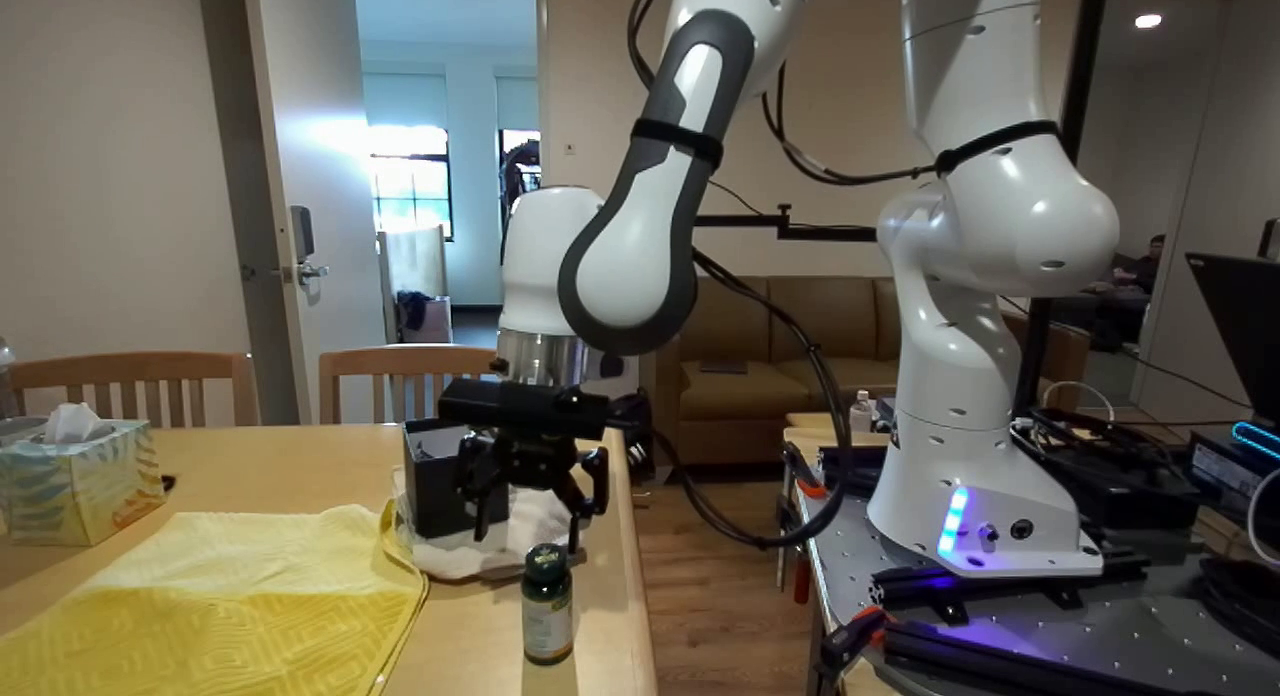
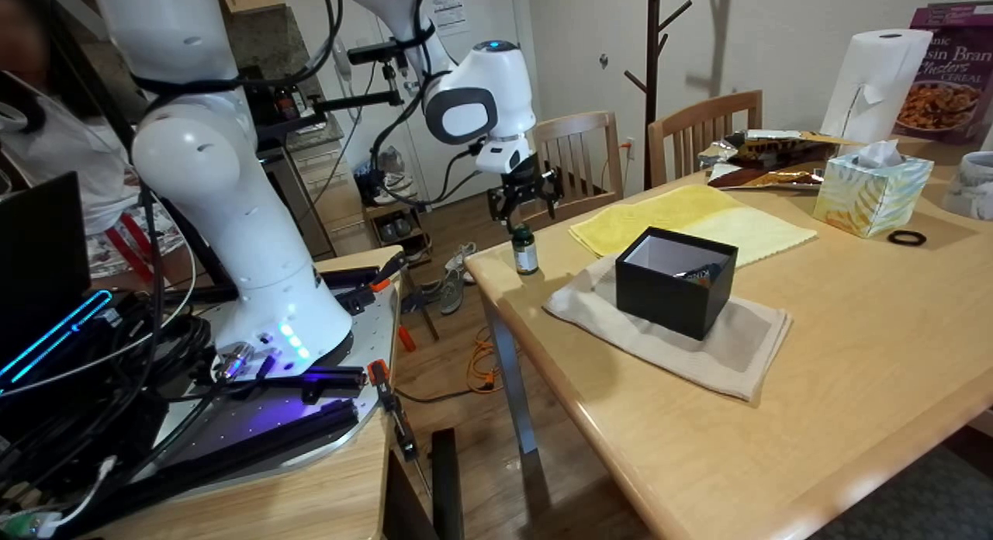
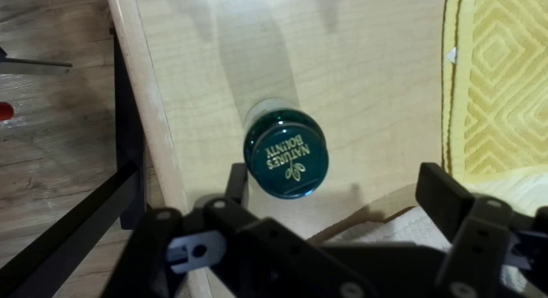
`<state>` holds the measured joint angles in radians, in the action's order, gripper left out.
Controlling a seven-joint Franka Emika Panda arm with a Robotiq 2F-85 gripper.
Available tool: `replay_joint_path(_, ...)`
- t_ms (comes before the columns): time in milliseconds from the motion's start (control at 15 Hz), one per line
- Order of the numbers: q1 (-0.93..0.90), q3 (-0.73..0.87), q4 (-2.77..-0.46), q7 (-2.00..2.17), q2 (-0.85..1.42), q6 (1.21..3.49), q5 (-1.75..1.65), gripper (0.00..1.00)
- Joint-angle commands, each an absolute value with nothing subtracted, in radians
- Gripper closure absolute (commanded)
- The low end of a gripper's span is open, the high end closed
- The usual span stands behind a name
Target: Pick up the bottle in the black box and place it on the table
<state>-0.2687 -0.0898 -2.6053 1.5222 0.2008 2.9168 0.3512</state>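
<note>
The bottle (image 1: pixel 547 611), dark green with a pale label, stands upright on the light wooden table (image 2: pixel 776 462) near its edge; it also shows in an exterior view (image 2: pixel 525 254). The wrist view shows its green lid (image 3: pixel 287 159) from above. My gripper (image 3: pixel 338 186) is open and empty just above the bottle, also seen in both exterior views (image 1: pixel 527 538) (image 2: pixel 532 220). In the wrist view the lid is beside the left finger; the right finger is well apart. The black box (image 2: pixel 659 299) stands open on a pale cloth, with a wrapped packet inside; the gripper partly hides it in an exterior view (image 1: pixel 445 496).
The pale cloth (image 2: pixel 745 369) lies under the box. A yellow towel (image 1: pixel 220 586) lies beside it. A tissue box (image 2: pixel 873 191), a black ring (image 2: pixel 906 237), wrappers (image 2: pixel 768 156) and a paper towel roll (image 2: pixel 875 86) are farther off. Chairs stand along the table.
</note>
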Motion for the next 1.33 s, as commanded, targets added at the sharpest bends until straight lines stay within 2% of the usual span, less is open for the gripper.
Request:
replay_joint_path(0,-0.269,-0.110,-2.655,1.523,0.099,2.916,0.306,0.00)
replay_joint_path(267,-0.258,-0.176,-2.701,1.413,-0.018,2.892,0.323,0.00)
replay_joint_path(467,-0.268,-0.224,-2.716,1.191,-0.113,2.792,0.453,0.00)
replay_joint_path(867,-0.276,-0.171,-2.727,0.797,-0.257,2.494,0.529,0.00)
replay_joint_path(1267,-0.212,-0.119,-2.691,0.485,-0.259,2.242,0.435,0.00)
